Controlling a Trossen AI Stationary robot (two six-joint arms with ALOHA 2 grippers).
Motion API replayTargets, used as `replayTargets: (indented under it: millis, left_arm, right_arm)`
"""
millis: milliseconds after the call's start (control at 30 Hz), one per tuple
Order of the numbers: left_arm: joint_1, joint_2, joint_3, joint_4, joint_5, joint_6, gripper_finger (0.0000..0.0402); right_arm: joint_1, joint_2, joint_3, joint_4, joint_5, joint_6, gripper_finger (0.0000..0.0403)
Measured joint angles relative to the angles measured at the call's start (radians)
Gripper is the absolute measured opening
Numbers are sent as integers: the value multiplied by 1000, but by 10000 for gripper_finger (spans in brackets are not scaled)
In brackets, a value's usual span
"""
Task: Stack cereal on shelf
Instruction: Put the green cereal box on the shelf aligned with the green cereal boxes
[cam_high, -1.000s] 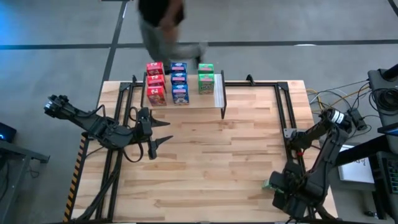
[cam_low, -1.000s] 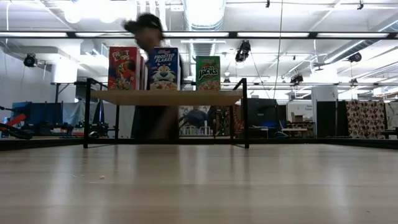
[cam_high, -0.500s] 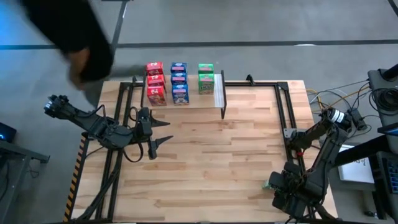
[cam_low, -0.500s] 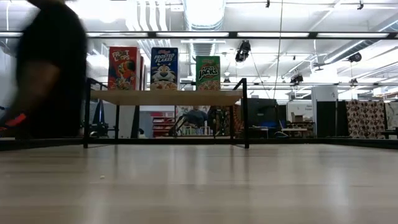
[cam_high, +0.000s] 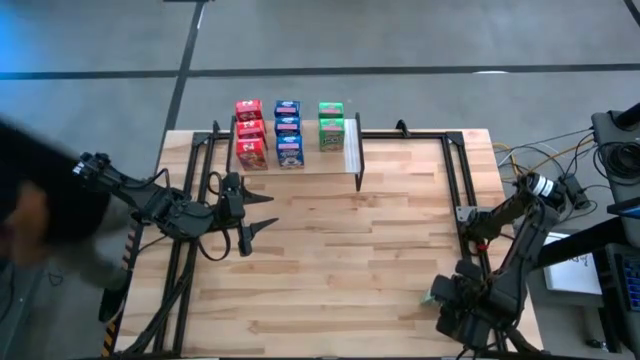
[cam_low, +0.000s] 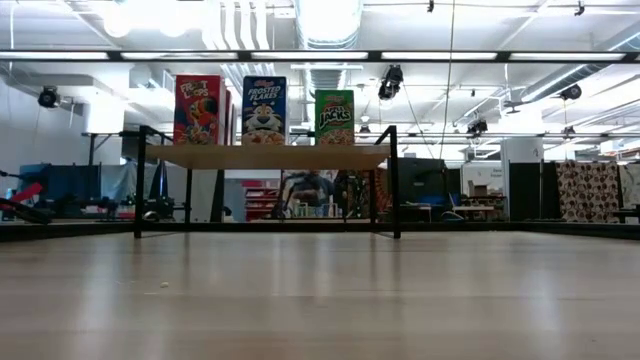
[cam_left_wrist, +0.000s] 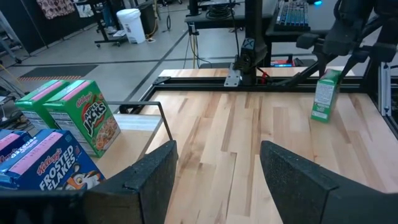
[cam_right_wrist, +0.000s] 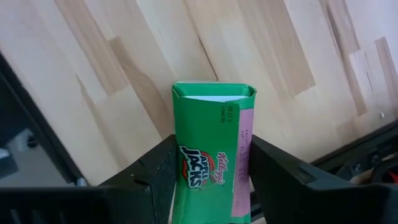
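My right gripper (cam_right_wrist: 208, 180) pinches a green cereal box (cam_right_wrist: 212, 149) at the worktop's (cam_high: 350, 240) near-right corner; left gripper (cam_high: 258, 213) gapes empty.

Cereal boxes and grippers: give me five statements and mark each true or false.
1. The shelf carries three red boxes. True.
2. Three green boxes stand on the shelf. False: only two are there; a third green box stands on the table near the right arm.
3. The right gripper has a green Apple Jacks box between its fingers. True.
4. The left gripper is holding a blue box. False: it is open and empty, over the table in front of the shelf.
5. The blue boxes stand between the red and the green ones. True.
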Motion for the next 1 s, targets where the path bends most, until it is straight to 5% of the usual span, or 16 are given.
replayTargets:
  millis: [300,1000]
  left_arm:
    - [-1,0,0,0,0,0,215]
    - [0,0,0,0,-2,0,215]
  right_arm:
    - [-143,-22,104,2,122,-161,171]
    - [-794,-19,455,84,129,-1058,164]
